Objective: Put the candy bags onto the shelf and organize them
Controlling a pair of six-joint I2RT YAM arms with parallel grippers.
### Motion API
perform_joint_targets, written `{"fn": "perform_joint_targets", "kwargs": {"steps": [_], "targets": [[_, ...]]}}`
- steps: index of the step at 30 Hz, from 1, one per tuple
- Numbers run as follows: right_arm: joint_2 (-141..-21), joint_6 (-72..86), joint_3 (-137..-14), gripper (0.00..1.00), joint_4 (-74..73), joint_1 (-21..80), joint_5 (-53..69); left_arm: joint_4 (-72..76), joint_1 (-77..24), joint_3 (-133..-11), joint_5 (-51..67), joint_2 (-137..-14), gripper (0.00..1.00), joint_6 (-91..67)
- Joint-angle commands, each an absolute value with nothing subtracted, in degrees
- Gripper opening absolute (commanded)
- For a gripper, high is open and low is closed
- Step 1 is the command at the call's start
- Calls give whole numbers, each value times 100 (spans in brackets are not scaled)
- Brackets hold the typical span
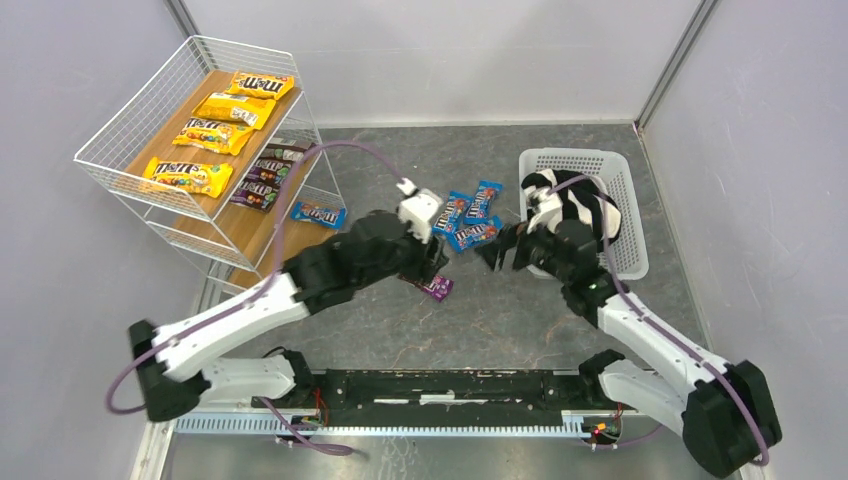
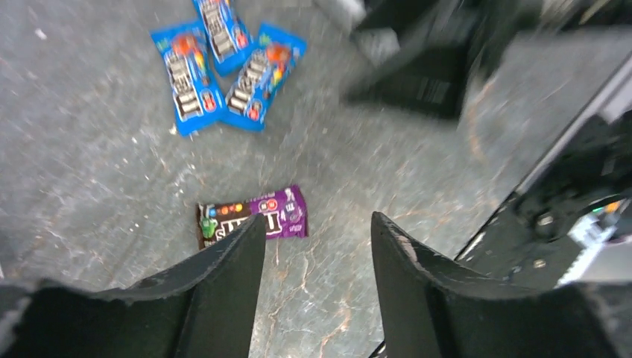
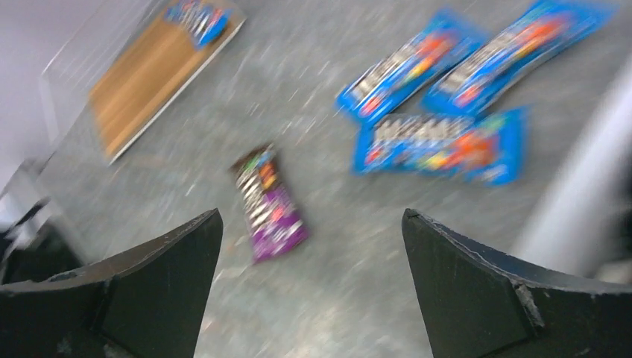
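The shelf (image 1: 150, 120) stands at the far left, with several yellow candy bags (image 1: 212, 134) on its top board and dark ones (image 1: 262, 180) on the middle board. A blue bag (image 1: 318, 213) lies on the lowest board (image 3: 141, 82). Three blue bags (image 1: 470, 215) (image 2: 190, 74) (image 3: 440, 142) lie together on the table. A purple bag (image 1: 436, 288) (image 2: 279, 209) (image 3: 268, 205) lies flat by itself nearer the arms. My left gripper (image 1: 432, 264) (image 2: 317, 218) hovers well above and beside it, open, nothing between its fingers. My right gripper (image 1: 505, 248) (image 3: 312, 212) stands wide open and empty, right of the blue bags.
A white lattice basket (image 1: 625, 190) holding a black-and-white striped cloth (image 1: 575, 205) sits at the far right, right behind my right wrist. Grey walls close in the table on the left, back and right.
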State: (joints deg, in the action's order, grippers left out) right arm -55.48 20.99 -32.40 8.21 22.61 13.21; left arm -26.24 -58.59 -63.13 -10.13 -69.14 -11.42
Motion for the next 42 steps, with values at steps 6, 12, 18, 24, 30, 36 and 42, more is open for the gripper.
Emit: {"fn": "perform_joint_targets", "kwargs": {"steps": [6, 12, 18, 24, 30, 36, 42], "targets": [[-6514, 4037, -2426, 98, 2192, 4057, 1450, -2998, -5861, -6843, -1054, -5172, 65, -644], [-7246, 5009, -2195, 88, 2791, 4321, 1020, -2626, -5862, -6685, -1228, -4488, 69, -380], [-7880, 5991, -1865, 82, 3576, 4369, 559, -1863, -5862, -6017, -1426, -3860, 70, -293], [-8633, 6502, -1894, 74, 4428, 4596, 560, -1688, -5862, -5638, -1739, -3499, 72, -38], [-9247, 6942, -1936, 65, 4824, 4823, 211, -1591, -5862, -5386, -1802, -3366, 72, 214], [-9677, 7359, -1890, 61, 5195, 4937, -406, -1778, -5862, -5340, -1841, -3489, 69, 299], [-10095, 7557, -1998, 44, 5466, 4940, -613, -1734, -5861, -5218, -1985, -3328, 69, 286]]}}
